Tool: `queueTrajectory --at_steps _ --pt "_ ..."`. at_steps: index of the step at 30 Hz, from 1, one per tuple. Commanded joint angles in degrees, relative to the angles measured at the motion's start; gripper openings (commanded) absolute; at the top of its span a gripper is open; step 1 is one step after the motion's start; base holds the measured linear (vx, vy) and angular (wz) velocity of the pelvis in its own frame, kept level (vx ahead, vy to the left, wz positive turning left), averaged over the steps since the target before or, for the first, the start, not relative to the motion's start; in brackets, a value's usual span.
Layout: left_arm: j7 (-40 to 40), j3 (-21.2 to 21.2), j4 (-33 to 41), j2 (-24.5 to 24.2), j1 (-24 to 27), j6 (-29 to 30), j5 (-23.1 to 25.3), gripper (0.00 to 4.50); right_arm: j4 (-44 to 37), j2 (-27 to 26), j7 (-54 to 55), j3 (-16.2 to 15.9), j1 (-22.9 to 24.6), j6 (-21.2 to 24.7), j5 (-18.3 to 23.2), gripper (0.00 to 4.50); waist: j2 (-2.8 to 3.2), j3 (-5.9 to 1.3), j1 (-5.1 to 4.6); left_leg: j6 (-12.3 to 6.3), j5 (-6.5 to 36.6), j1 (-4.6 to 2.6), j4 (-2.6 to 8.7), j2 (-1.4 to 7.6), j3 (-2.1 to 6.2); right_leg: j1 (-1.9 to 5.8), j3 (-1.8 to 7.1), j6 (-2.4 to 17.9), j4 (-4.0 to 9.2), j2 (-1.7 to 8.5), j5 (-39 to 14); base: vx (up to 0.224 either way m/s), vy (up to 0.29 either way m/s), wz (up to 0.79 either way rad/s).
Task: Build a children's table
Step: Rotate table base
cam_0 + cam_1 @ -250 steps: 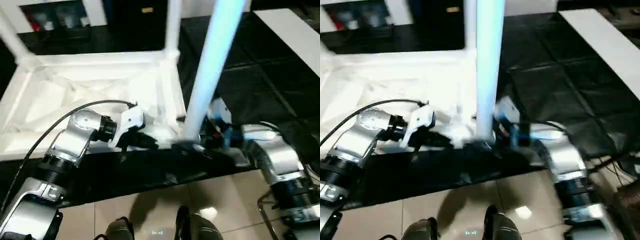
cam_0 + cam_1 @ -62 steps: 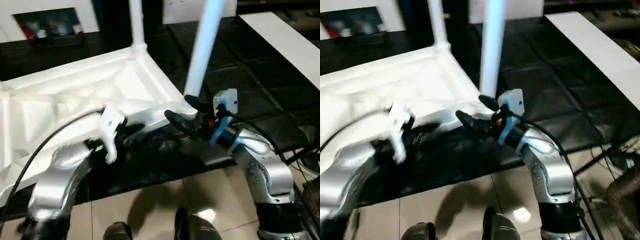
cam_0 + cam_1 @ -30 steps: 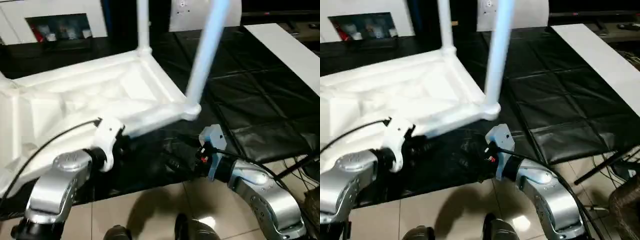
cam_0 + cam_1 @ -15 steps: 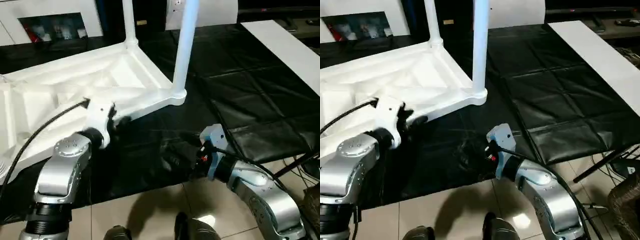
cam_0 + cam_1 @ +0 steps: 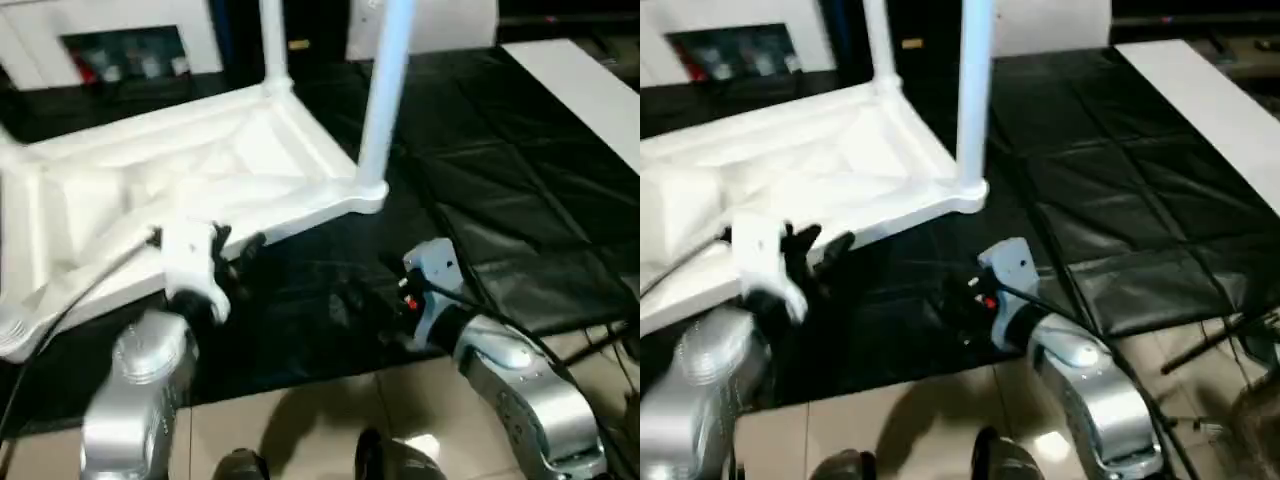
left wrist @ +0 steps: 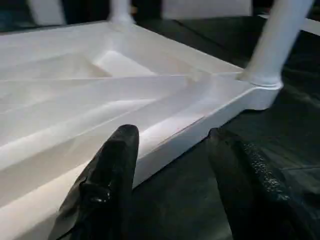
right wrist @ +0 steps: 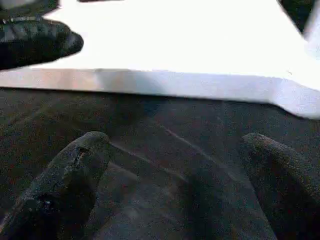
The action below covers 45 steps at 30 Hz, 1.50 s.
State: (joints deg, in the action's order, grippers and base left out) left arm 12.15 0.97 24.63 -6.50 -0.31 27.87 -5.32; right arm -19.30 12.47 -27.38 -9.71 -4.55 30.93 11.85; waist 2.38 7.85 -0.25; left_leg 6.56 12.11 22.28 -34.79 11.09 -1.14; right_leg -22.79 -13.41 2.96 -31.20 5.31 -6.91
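White plastic forms the children's table [image 5: 190, 190], which is seen lying upside down on the black padded mat [image 5: 500, 180], its ribbed underside turned up. Two legs are seen standing in corner sockets: the near leg [image 5: 385, 90] at the corner closest to the right arm, and the far leg [image 5: 272, 45] at the corner behind it. The remaining corners run off toward the picture's left and cannot be judged.

The near corner is now seen resting flat, with the near leg upright. Two seconds ago the right gripper [image 5: 360, 300] was closed in around that leg's base; it has since been drawn back and is held low over the mat, its jaws spread wide and empty, well apart from the table. The left gripper [image 6: 170, 165] is held just beside the table's near edge with its fingers [image 6: 112, 170] about half open and nothing between them; the rim is seen beyond the fingertips, and contact cannot be confirmed.

From this it is judged that the near leg has been seated and released, so that this corner can be counted as done. What is left depends on the corners out of sight, which would have to be checked before the table is turned over.
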Motion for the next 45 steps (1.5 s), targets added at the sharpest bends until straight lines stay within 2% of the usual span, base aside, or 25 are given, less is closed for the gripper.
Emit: queueTrajectory --at_steps 1,2,3,4,5,6,7,8,9,10,11,12,13,14,15,16,17,19,22,26,30,33,36,41,45 --pt "-1.6 0.2 2.7 0.0 0.5 -0.4 1.6 2.45 0.4 -0.4 0.1 -0.9 -0.3 -2.2 -0.6 4.5 1.67 -2.37 -0.08 -6.46 28.4 -1.06 10.28 6.01 7.84 2.63 5.12 6.0 -4.65 -0.46 -19.6 0.018 -0.116 0.56" --pt "-1.8 0.8 3.2 0.5 0.7 -0.2 1.2 2.45 0.5 -0.6 0.2 -0.9 -0.3 -2.3 -0.5 4.5 0.85 -2.18 -0.66 -8.05 27.3 -1.47 9.35 5.32 8.15 1.91 6.57 7.8 -5.02 -0.27 -17.9 0.006 -0.169 0.74" --pt "-3.0 2.1 4.1 1.4 1.0 1.4 0.5 2.45 0.6 -1.2 0.7 -0.6 -0.3 -2.3 -0.1 4.5 -0.15 -1.61 0.52 -7.52 24.2 1.02 7.21 1.21 6.3 2.57 8.38 12.5 -1.96 1.42 -20.1 0.006 -0.169 0.74" --pt "-3.7 3.1 4.3 1.8 1.2 1.7 0.3 2.45 0.6 -1.8 0.6 -0.3 -0.2 -3.3 0.5 4.5 -0.96 -1.27 2.13 -4.82 21.8 1.86 3.56 -2.51 2.82 2.06 9.49 10.6 2.24 3.93 -30.4 -0.019 -0.186 0.74" --pt "-4.2 3.8 4.5 2.1 1.4 1.9 0.1 2.45 0.7 -2.2 0.5 0.0 -0.1 -3.9 0.9 4.5 -2.94 -1.93 2.03 -3.31 9.8 -0.82 -4.49 -4.97 -2.44 1.25 6.88 0.6 7.05 8.48 -53.0 -0.011 -0.161 0.54" --pt "-5.1 4.8 4.8 2.2 2.0 2.1 0.5 2.45 0.7 -2.7 0.6 0.3 0.0 -4.3 1.4 4.5 -2.47 -1.97 2.84 -4.62 3.9 -0.07 -6.14 -4.65 -4.04 1.15 7.9 -9.0 8.31 9.29 -57.5 -0.011 -0.161 0.54" --pt "-6.2 5.9 5.2 2.4 2.9 1.2 0.7 2.45 0.9 -3.8 1.1 1.0 -0.1 -4.9 2.1 4.5 -3.38 -1.94 3.12 -6.22 5.3 0.68 -5.74 -4.45 -4.55 1.98 9.41 -11.8 7.63 9.86 -55.9 -0.023 -0.121 0.43" --pt "-6.8 6.3 5.5 2.6 3.5 0.3 0.8 2.45 1.0 -4.2 1.4 1.3 -0.2 -5.2 2.5 4.5 -2.89 -2.08 3.49 -7.01 5.7 0.99 -6.19 -3.37 -3.95 3.81 10.03 -12.1 6.53 12.62 -52.4 -0.021 -0.064 0.42" --pt "-8.4 7.2 5.9 3.0 4.4 0.8 1.2 2.45 1.0 -4.3 1.6 1.3 -0.4 -4.8 2.4 4.5 -1.71 -2.24 4.08 -8.62 6.7 -0.23 -3.51 -2.06 -3.34 4.57 12.81 -8.2 6.66 12.91 -47.4 -0.021 -0.064 0.42" --pt "-8.6 7.4 6.0 3.1 4.5 0.7 1.2 2.45 1.0 -4.2 1.5 1.3 -0.4 -4.8 2.3 4.5 -1.94 -1.97 4.27 -9.67 6.4 -0.45 -2.12 -1.4 -3.19 5.39 12.38 -4.1 6.1 11.97 -43.5 -0.027 -0.042 0.32" --pt "-9.5 8.2 6.2 3.6 4.8 0.5 1.2 2.45 0.9 -4.0 1.4 1.2 -0.6 -4.5 2.2 4.5 -0.61 -2.55 4.58 -12.02 2.2 -2.39 1.77 0.54 -2.86 3.85 9.01 1.2 4.35 5.97 -31.1 -0.032 -0.05 0.24" --pt "-10.2 8.9 6.4 4.0 5.0 0.5 1.4 2.65 0.9 -3.7 1.3 0.9 -0.7 -4.4 2.0 4.5 0.2 -2.66 3.42 -14.08 3.1 -4.14 3.11 4.9 -1.06 2.47 7.42 2.4 2.75 3.67 -21.3 -0.032 -0.05 0.24" --pt "-10.2 8.9 6.4 4.0 5.0 0.5 1.4 2.65 0.9 -3.7 1.3 0.9 -0.7 -4.4 2.0 4.5 0.85 -2.63 2.93 -13.18 8.4 -3.85 3.82 7.23 -0.68 2.67 8.1 3.2 0.93 3.7 -14.7 -0.028 -0.023 0.18" --pt "-11.7 10.5 7.0 4.9 5.1 0.2 1.6 2.65 0.8 -3.1 1.4 0.5 -0.8 -3.8 1.5 4.5 0.92 -2.33 2.97 -12.15 12.0 -3.76 4.11 7.33 -1.01 2.62 8.55 3.7 0.57 3.95 -13.2 0.0 0.0 0.0" --pt "-13.3 12.2 7.9 5.8 5.2 -0.2 1.7 2.75 0.6 -3.0 1.1 0.4 -0.9 -3.4 1.6 4.5 0.17 -1.83 3.03 -9.46 17.6 -3.84 4.04 5.8 -2.43 2.52 9.31 3.7 2.25 5.1 -16.2 0.0 0.0 0.0" --pt "-14.7 13.7 8.6 6.6 5.2 -0.4 1.7 2.8 0.4 -2.5 0.8 0.1 -0.9 -3.2 1.4 4.5 -0.6 -1.43 2.88 -7.17 20.1 -3.47 3.49 3.45 -3.49 3.21 9.19 2.8 4.01 6.22 -26.4 0.0 0.0 0.0" --pt "-15.9 14.9 9.0 7.3 5.1 -0.5 1.5 2.8 0.2 -2.0 0.5 -0.4 -1.1 -3.2 0.9 4.5 -0.93 -1.44 3.03 -6.89 17.5 -3.3 3.06 2.09 -4.02 3.64 8.57 0.1 5.44 6.47 -34.5 0.0 0.0 0.0" --pt "-17.3 16.0 9.2 7.5 5.1 0.1 1.8 2.8 0.2 -1.7 0.0 -0.8 -1.3 -3.5 0.9 4.5 -0.97 -1.28 2.72 -7.62 14.3 -3.05 3.09 1.46 -4.13 3.52 7.51 -4.0 6.51 5.68 -38.5 0.0 0.0 0.0" --pt "-19.2 18.2 8.7 6.8 5.1 2.1 2.3 2.8 -0.9 -1.9 -1.7 -1.1 -1.8 -3.9 2.4 4.5 -0.48 -1.39 1.87 -8.34 15.2 -2.65 3.7 2.55 -3.27 3.84 6.55 -5.8 6.42 5.07 -34.3 0.0 0.0 0.0" --pt "-19.8 21.1 6.4 4.4 2.6 2.2 1.8 2.8 -2.8 -1.4 -3.6 -1.6 -3.4 1.0 6.0 4.5 -0.47 -1.85 1.47 -9.94 10.2 -1.76 3.59 2.65 -2.6 4.0 7.31 -4.5 5.19 5.5 -26.4 0.017 0.001 0.01" --pt "-20.9 23.8 4.9 3.6 0.8 2.8 2.1 2.8 -3.2 -0.5 -4.6 -2.8 -3.6 0.9 5.9 4.5 0.3 -3.02 1.99 -14.12 -3.2 -1.38 2.63 4.16 -1.99 3.62 7.95 1.8 1.83 5.5 -5.9 0.041 0.008 0.01" --pt "-20.4 24.7 3.8 2.5 -0.3 2.4 0.9 2.9 -3.4 -0.5 -5.2 -3.2 -3.6 0.4 5.9 4.5 0.06 -3.72 2.29 -16.91 -10.1 -1.02 1.85 3.95 -2.26 3.62 8.33 5.7 0.07 5.77 4.1 0.042 0.005 0.01" --pt "-19.1 24.8 2.4 1.1 -1.6 2.4 -0.5 3.15 -3.4 -0.3 -5.7 -3.5 -3.8 0.2 5.9 4.5 -0.1 -3.05 2.64 -18.15 -6.5 -1.13 2.35 4.07 -2.68 3.36 8.38 7.1 0.61 5.79 0.2 0.0 0.0 0.0" --pt "-16.7 26.4 -1.8 -1.7 -3.6 2.4 -1.6 3.52 -4.0 -0.4 -6.9 -4.4 -5.3 1.1 7.9 4.5 0.07 -2.07 2.65 -12.96 4.7 -1.22 3.11 3.52 -2.78 3.66 8.05 3.1 3.19 5.92 -17.8 -0.011 -0.003 0.0" --pt "-13.3 27.5 -5.3 -4.4 -3.6 0.3 -3.8 3.69 -3.0 -1.3 -7.3 -4.4 -6.9 1.5 8.7 4.5 -0.49 -2.43 2.4 -10.62 6.1 -1.36 3.25 3.22 -2.68 3.74 7.92 0.9 3.86 5.98 -22.4 0.0 0.0 0.0"
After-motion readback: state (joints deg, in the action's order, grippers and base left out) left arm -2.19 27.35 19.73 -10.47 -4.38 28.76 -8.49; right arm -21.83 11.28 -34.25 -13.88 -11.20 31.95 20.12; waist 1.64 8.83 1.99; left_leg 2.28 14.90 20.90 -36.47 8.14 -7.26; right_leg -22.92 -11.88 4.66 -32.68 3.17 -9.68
